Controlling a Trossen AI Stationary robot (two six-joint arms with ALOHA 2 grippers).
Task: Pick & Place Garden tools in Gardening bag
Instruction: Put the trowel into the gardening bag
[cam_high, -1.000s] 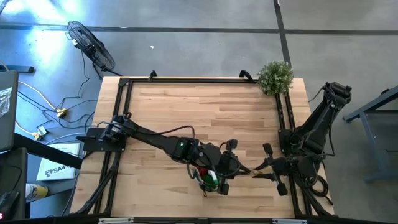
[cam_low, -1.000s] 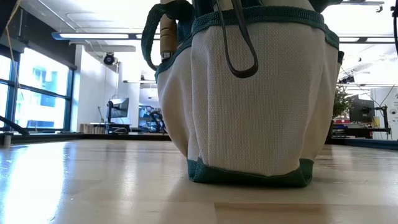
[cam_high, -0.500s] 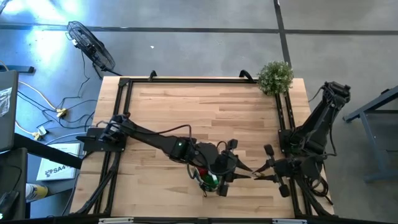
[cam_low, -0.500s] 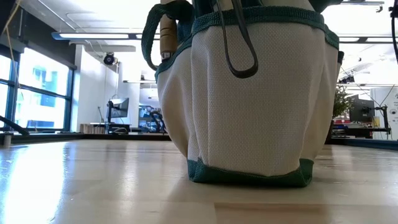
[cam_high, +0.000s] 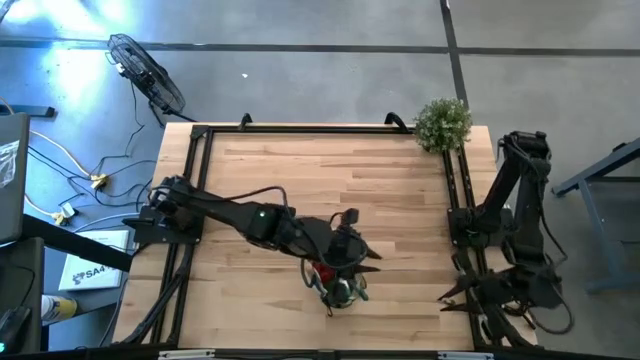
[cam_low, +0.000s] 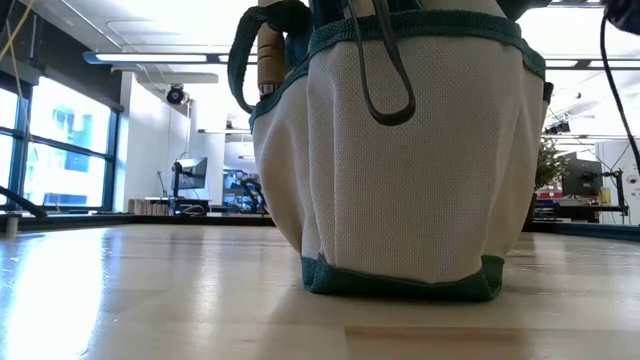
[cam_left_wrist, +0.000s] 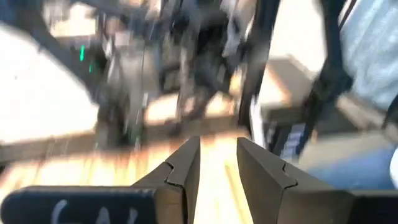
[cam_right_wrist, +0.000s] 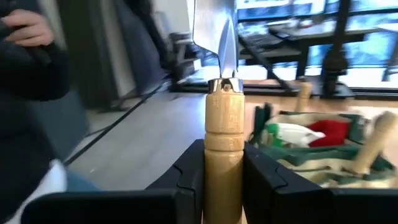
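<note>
I see the right gripper (cam_right_wrist: 222, 180) clamped on a trowel (cam_right_wrist: 222, 134), well right of the gardening bag (cam_high: 338, 285). Left gripper (cam_high: 362, 260) just above the bag, fingers (cam_left_wrist: 185, 171) parted, holding nothing.

The tan, green-trimmed gardening bag (cam_low: 400, 170) stands upright holding tools; a wooden-handled trowel (cam_right_wrist: 222, 143) is clamped outside it.

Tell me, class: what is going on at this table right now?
A two-armed robot is packing garden tools into a gardening bag near the table's front edge. The right tool is shut on a wooden-handled trowel and sits at the table's right front corner, away from the bag. The left tool hangs over the bag with its jaws parted and empty. Several tools already stand in the bag.
</note>
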